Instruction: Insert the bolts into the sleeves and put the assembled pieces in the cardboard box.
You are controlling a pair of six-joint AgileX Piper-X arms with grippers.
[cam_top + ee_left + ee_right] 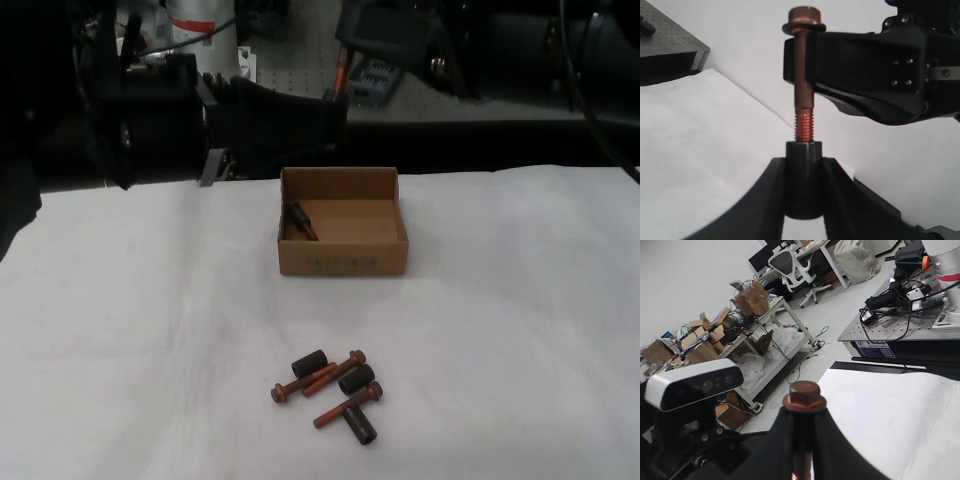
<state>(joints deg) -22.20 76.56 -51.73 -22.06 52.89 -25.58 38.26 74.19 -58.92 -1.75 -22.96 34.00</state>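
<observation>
- A copper-coloured metal bolt with a flanged hex head stands upright above a black cylindrical sleeve. Its threaded end is at the sleeve's top opening, and I cannot tell whether it has gone in.
- The left pincer is clamped on the sleeve, one finger on each side.
- The right pincer is clamped on the bolt's shank just under the head.
- A brown open-topped cardboard box sits mid-table, with one dark assembled piece lying near its left wall in the high view.
- Nearer the camera, well apart from the box, loose copper bolts and loose black sleeves lie in a tight cluster, some touching.
- A wrinkled white cloth covers the table.
- Beyond the table edge are a perforated metal plate with black cables, a white office chair and a trolley piled with cardboard cartons.
</observation>
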